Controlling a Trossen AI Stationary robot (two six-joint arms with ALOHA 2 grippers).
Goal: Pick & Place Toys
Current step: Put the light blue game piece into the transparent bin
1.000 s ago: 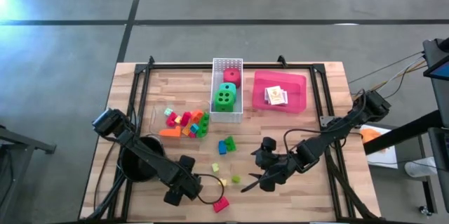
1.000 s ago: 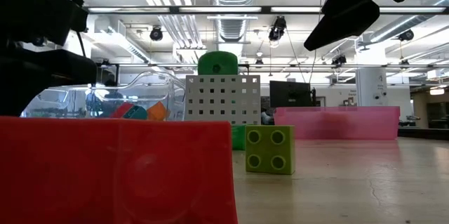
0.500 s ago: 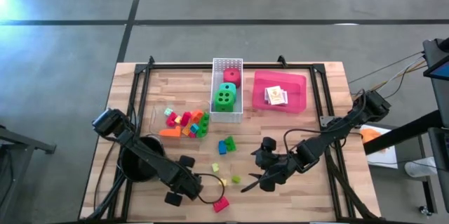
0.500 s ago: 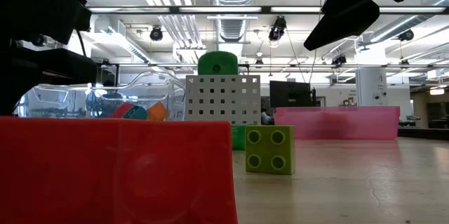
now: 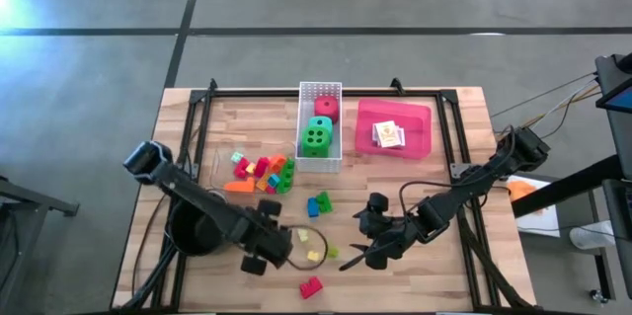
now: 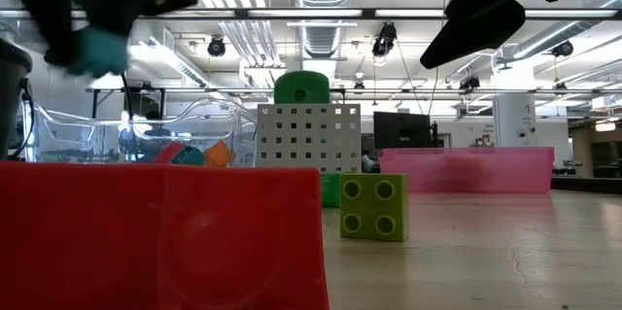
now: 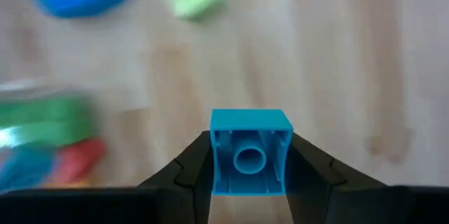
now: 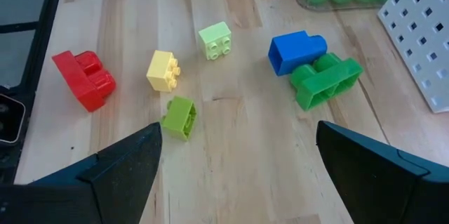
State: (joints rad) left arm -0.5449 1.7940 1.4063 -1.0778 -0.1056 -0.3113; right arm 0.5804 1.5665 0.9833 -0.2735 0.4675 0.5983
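Observation:
My left gripper (image 5: 265, 243) hangs above the table's near middle, pointing down, shut on a small teal brick (image 7: 251, 129), which also shows high up in the low view (image 6: 97, 50). My right gripper (image 5: 367, 248) waits open to the right of it, its fingers slanting down over the loose bricks. On the wood lie a red brick (image 8: 84, 78), a yellow one (image 8: 163, 69), a pale green one (image 8: 215, 40), an olive one (image 8: 179, 117), and a blue brick (image 8: 296, 50) against a green one (image 8: 326, 80). My left gripper pinches the teal brick by two opposite side walls (image 7: 218, 159) between its two fingers (image 7: 189, 171). The fingers come from above, pointing down. The brick's hollow underside faces up toward the wrist, and the brick hangs clear of the table.
A clear container (image 5: 259, 170) of bricks stands left of centre. A white perforated basket (image 5: 320, 88) at the far middle holds a green die and a red die. Beside it a pink tray (image 5: 420, 137) carries a card pack. A round black pot (image 5: 196, 234) sits near left.
My left gripper has risen from the table near the red brick and drifted toward the far edge and a little to the right. It has carried the teal brick up clear of the wood. The right arm has kept still.

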